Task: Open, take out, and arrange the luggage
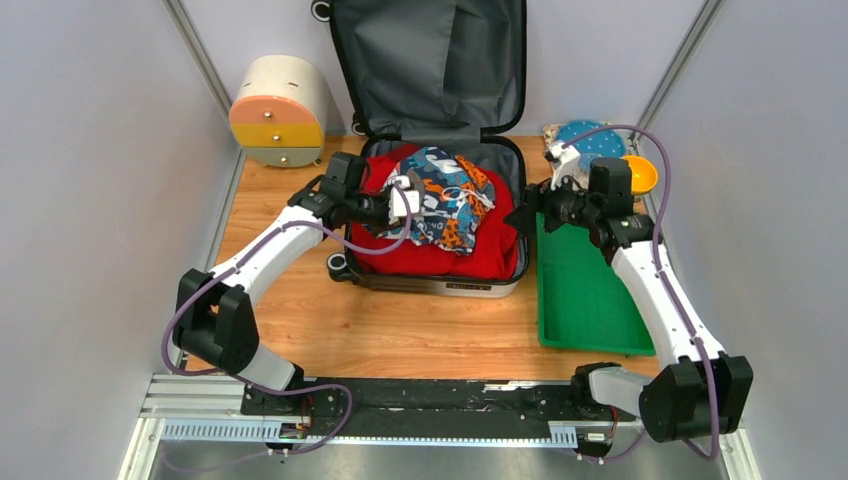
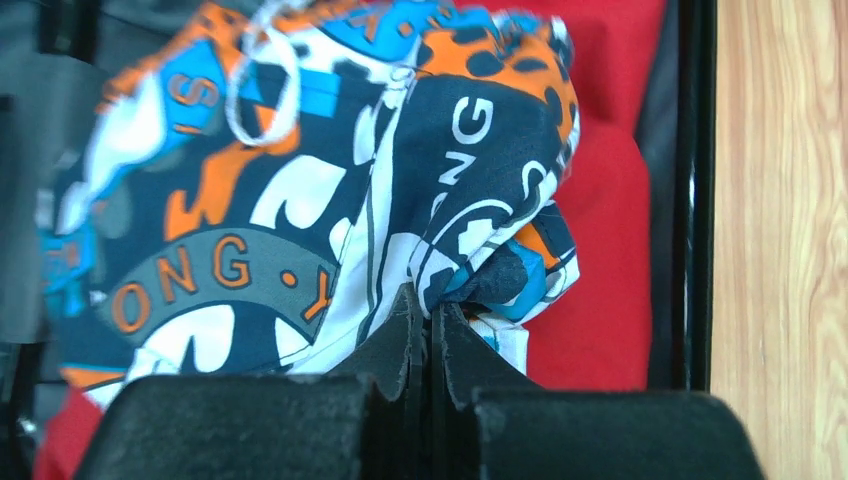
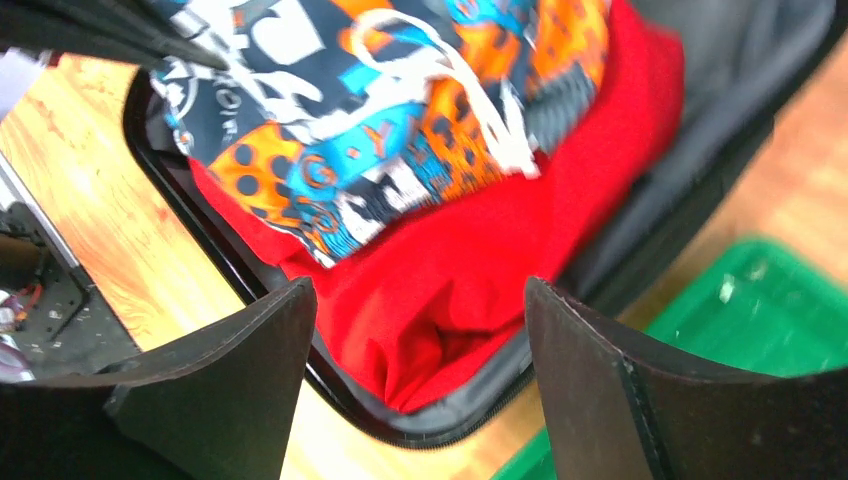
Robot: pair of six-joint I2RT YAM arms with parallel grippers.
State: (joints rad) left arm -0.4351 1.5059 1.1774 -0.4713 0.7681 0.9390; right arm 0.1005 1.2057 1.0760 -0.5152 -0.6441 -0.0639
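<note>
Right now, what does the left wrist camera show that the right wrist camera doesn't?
Only the left wrist view makes plain that the left gripper is shut, its tips at a fold of the patterned garment. Only the right wrist view shows the right gripper, open, and the green tray beside the luggage. Both show the patterned garment lying on the red cloth inside the luggage, with the wooden table alongside.

Cream drawer box [image 1: 277,110] back-L, green tray [image 1: 585,295] R, maybe yellow bowl [image 1: 645,173]
</note>
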